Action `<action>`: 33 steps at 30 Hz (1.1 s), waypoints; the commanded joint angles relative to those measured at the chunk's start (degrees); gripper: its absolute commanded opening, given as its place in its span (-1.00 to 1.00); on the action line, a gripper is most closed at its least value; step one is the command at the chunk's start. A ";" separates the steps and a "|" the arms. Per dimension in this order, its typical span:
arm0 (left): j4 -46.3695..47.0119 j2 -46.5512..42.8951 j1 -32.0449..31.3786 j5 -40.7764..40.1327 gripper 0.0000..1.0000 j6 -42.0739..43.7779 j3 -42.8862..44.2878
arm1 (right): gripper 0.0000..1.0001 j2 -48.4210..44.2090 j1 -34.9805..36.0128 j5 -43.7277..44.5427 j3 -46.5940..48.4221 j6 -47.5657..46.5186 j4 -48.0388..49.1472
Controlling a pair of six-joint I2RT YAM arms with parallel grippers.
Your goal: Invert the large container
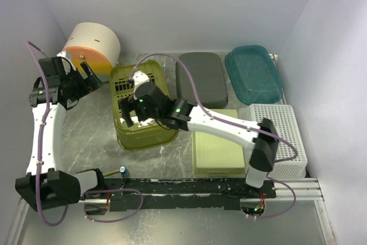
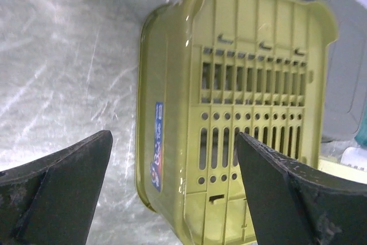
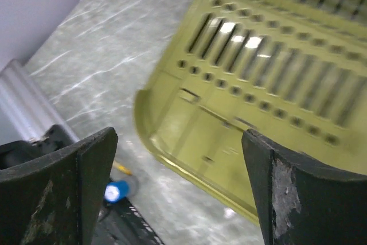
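- Olive-green glossy plastic large container (image 1: 143,136), rectangular with rounded corners, sits left of centre on the grey marbled tabletop (image 1: 80,136), a slotted face turned up.
- Right end effector (image 3: 179,153) hovers just over that face. Fingers are spread wide, gripping nothing.
- Left end effector (image 2: 173,142) is off at upper left, beside the orange-and-white cylinder (image 1: 92,47). It is also wide open and empty.
- Judgement: the flip looks done or nearly so, but I cannot tell if the rim sits flat. The next move calls for raising the right end effector straight up without nudging the large container.
- Edges: a dark grey rounded rectangular tray (image 1: 200,78) lies just beside its right side, and a pale green flat tray (image 1: 215,147) is near its lower right corner. Open room lies mostly to the left.
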 commanded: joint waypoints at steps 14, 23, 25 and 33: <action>3.89 3.05 -41.82 -19.93 0.99 -0.93 15.02 | 1.00 -40.50 -41.04 18.95 -31.78 5.46 -13.53; 8.64 12.75 -57.76 -25.59 0.99 -0.03 12.57 | 1.00 -39.24 -42.71 29.53 -32.52 15.80 -22.31; 11.85 11.50 -58.08 -24.50 0.99 0.17 10.23 | 1.00 -37.78 -42.57 31.56 -31.07 16.40 -24.41; 16.14 7.72 -58.06 -26.02 0.99 1.10 5.82 | 1.00 -35.46 -42.65 30.54 -29.83 14.53 -25.16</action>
